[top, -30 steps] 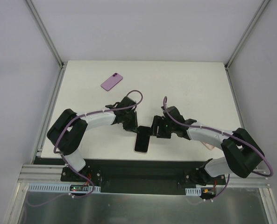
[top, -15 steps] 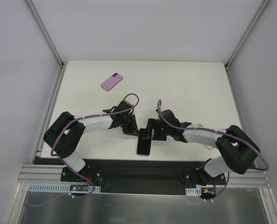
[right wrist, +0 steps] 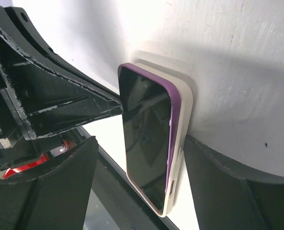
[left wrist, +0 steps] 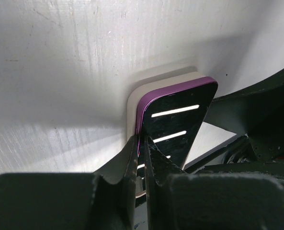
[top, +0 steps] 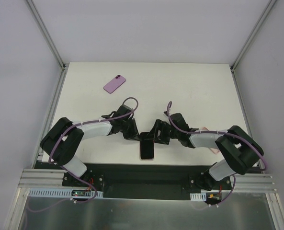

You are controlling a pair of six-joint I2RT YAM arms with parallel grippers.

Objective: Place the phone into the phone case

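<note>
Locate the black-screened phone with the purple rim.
Top view: the black-screened purple-rimmed phone lies near the table's front edge, centre, on the cream phone case, between the left gripper and right gripper.

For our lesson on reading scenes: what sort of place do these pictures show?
Probably a robot test cell in a lab: a white table boxed in by plain panels on metal posts, with two arms bolted at its near edge.

Illumination is bright, diffuse and overhead. The phone [left wrist: 180, 122] screen carries white strip-light glare, and a soft shadow falls on the table [left wrist: 60, 72] beside the phone. Foreground below the phone is out of focus.
</note>
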